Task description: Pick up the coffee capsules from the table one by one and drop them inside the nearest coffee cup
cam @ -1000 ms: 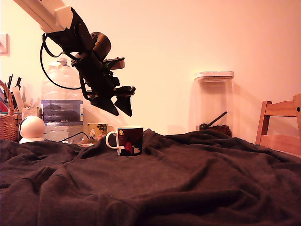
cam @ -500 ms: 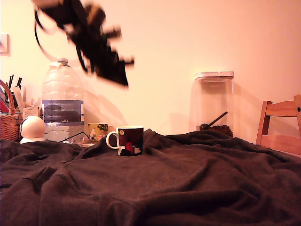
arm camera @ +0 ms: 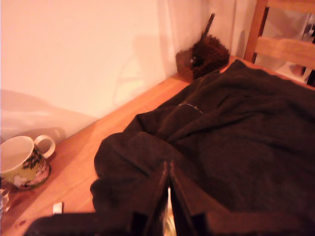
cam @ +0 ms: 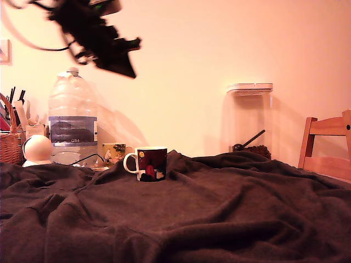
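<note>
The exterior view catches only part of the arm: it hangs high at the far left, blurred, with the gripper (cam: 125,67) tilted down toward the view's right, well above the cups on the table (cam: 219,219). The blur hides how the jaws stand there. The wrist view settles it: the two dark fingers (arm camera: 156,196) lie almost together, leaving only a thin slit. A pale olive glint shows in that slit, and whether it is one of the coffee capsules cannot be told.

The coffee cup (cam: 149,163) stands upright on the dark rumpled cloth, left of centre and toward the far edge, its white handle pointing to the exterior view's left. Only the exterior view shows it. Just behind it, at the cloth's far edge, one pale yellow-green mug (cam: 113,153) peeks out. The wrist view shows this mug (arm camera: 22,162) standing on bare wood beside the cloth, its inside light.

One large water bottle (cam: 72,118) stands at the far left, beside a white round object (cam: 37,149) and a basket (cam: 8,145). One clear lidded container (cam: 249,118) with dark contents and a scoop stands far right of centre, and one wooden chair (cam: 326,145) stands at the right edge — both appear in the wrist view as well.
</note>
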You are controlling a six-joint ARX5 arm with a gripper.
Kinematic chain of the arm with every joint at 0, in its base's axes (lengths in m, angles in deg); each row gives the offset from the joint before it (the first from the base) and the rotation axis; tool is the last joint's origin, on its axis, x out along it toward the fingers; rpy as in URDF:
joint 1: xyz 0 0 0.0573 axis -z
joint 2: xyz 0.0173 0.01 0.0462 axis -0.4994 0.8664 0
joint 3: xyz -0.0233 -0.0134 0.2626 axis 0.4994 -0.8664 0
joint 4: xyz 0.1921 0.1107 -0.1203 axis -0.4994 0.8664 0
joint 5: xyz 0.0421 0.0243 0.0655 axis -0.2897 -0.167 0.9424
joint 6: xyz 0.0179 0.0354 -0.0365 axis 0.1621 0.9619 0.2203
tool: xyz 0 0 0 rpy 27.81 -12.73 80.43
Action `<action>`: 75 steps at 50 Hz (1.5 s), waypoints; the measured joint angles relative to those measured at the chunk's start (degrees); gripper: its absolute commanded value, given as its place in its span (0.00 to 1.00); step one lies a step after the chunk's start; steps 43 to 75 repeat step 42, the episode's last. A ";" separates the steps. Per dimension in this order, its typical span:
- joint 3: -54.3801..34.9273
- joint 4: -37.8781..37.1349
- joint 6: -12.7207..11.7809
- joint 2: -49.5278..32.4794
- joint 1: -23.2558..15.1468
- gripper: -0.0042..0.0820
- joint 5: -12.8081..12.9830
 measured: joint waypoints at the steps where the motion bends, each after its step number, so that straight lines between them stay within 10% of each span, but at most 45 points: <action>1: -1.51 -0.76 0.00 -0.87 -0.02 0.05 0.00; 35: -37.11 -17.86 -4.59 -17.46 -1.01 0.03 -0.02; 75: -40.57 -19.61 -5.40 -19.82 -1.03 0.03 -0.02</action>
